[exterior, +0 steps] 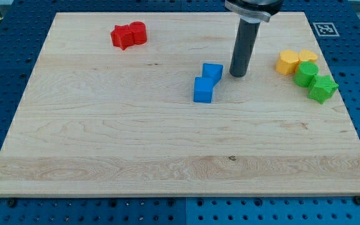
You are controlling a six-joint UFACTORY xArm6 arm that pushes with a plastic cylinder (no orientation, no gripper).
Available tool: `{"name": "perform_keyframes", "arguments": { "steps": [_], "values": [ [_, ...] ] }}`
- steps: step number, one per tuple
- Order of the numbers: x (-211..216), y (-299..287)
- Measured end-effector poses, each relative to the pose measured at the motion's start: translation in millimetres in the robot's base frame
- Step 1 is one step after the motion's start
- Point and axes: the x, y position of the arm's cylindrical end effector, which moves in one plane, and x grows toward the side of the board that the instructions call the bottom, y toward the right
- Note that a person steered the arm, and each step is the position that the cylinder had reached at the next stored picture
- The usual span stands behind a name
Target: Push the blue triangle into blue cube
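Two blue blocks lie touching near the board's middle. The blue cube (203, 90) is the lower one. The blue triangle (212, 72) sits against the cube's upper right corner. My tip (238, 74) rests on the board just to the right of the blue triangle, a small gap apart from it. The dark rod rises from there to the view's top edge.
A red star and a red round block (129, 34) touch at the top left. At the right, a yellow hexagon (286, 62), a yellow heart (306, 57), a green round block (305, 74) and a green star (322, 88) cluster together. The wooden board (105, 144) lies on a blue pegboard.
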Motion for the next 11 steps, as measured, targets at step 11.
{"name": "perform_keyframes", "arguments": {
  "steps": [11],
  "values": [
    [-16, -59]
  ]
}}
